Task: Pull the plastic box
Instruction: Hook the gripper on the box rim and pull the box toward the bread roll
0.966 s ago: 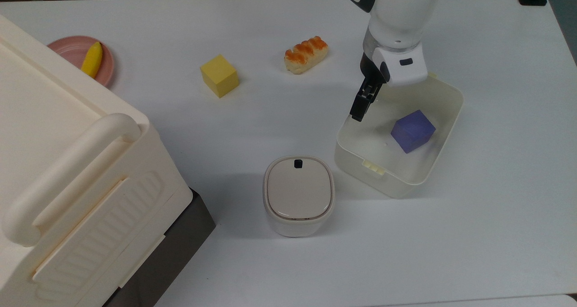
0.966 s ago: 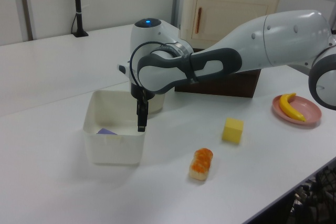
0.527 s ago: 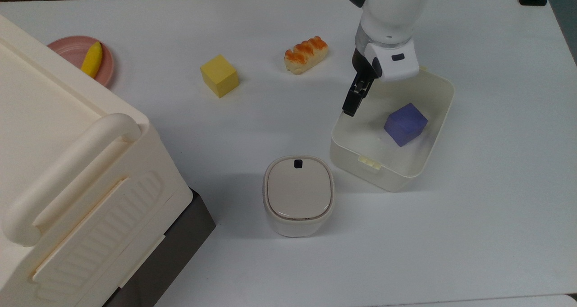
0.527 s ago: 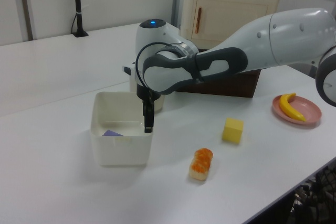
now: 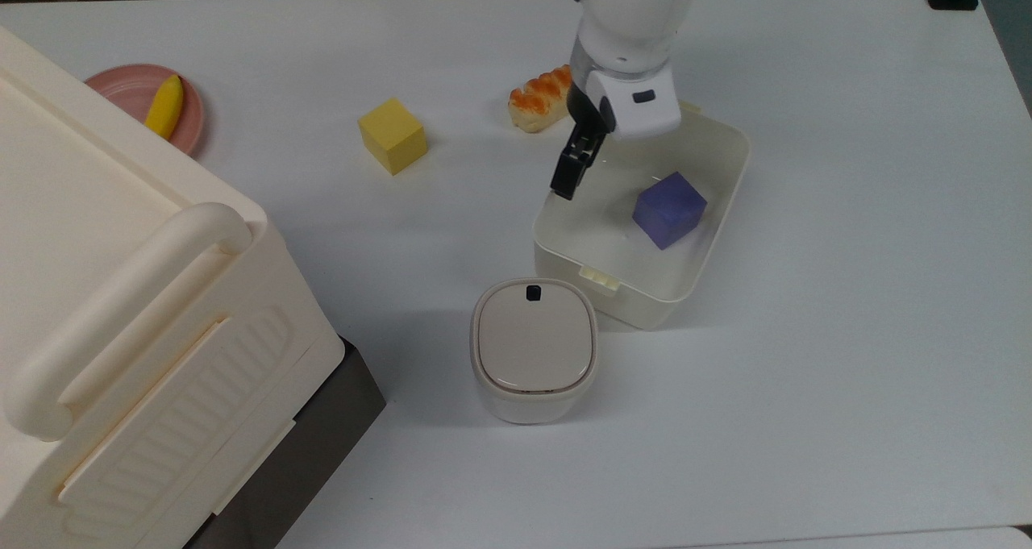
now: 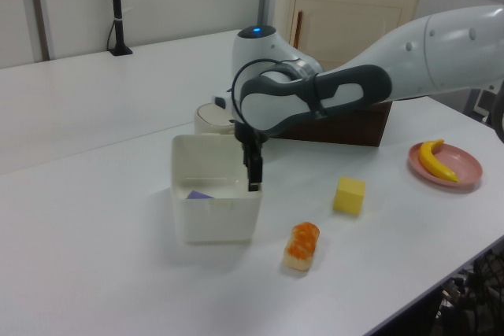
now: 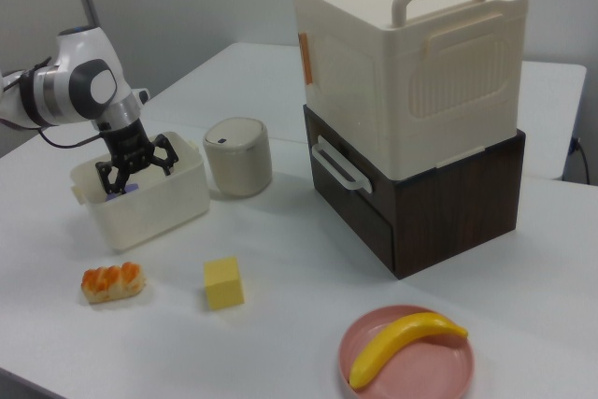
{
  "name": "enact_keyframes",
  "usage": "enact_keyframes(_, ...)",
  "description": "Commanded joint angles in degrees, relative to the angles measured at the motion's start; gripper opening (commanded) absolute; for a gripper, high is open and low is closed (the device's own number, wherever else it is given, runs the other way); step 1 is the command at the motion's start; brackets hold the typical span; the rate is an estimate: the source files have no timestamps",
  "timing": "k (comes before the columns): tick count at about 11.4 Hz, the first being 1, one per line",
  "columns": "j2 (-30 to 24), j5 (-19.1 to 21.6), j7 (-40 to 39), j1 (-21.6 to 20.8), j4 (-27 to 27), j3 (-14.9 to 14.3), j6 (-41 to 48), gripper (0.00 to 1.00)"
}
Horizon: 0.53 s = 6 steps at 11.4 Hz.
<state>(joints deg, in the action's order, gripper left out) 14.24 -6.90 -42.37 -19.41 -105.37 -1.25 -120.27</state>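
The plastic box (image 5: 645,307) is an open milky-white tub on the white table, with a purple cube (image 5: 669,209) inside it. My gripper (image 7: 135,170) reaches down over the box's rim with its black fingers spread open. In the top view one finger (image 5: 569,176) stands against the box's left long wall, toward the near corner. The left view has that finger (image 6: 253,172) at the box's (image 6: 216,222) right wall. The box's near corner sits close to the small canister (image 5: 534,347); whether they touch I cannot tell.
A yellow cube (image 5: 392,135) and a bread roll (image 5: 538,97) lie at the top view's left of the box. A pink plate (image 5: 121,91) holds a banana. The huge cream bin (image 5: 121,331) sits on a dark wooden drawer unit (image 7: 420,203).
The box, with the cube inside, has slid toward the top view's left and slightly up along with my gripper. It now sits beside the canister and closer to the bread roll.
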Motion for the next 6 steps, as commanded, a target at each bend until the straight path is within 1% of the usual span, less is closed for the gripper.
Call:
enact_keyframes(1, -6.06, -0.83, -4.55, -0.01, -6.16, -2.44, -0.23, 1.0)
enact_keyframes(3, -6.76, -0.83, -5.17, 0.08, -6.43, -3.49, -0.23, 1.0)
enact_keyframes(6, -6.68, -0.48, -4.22, 0.25, -5.64, -3.59, -0.14, 1.0)
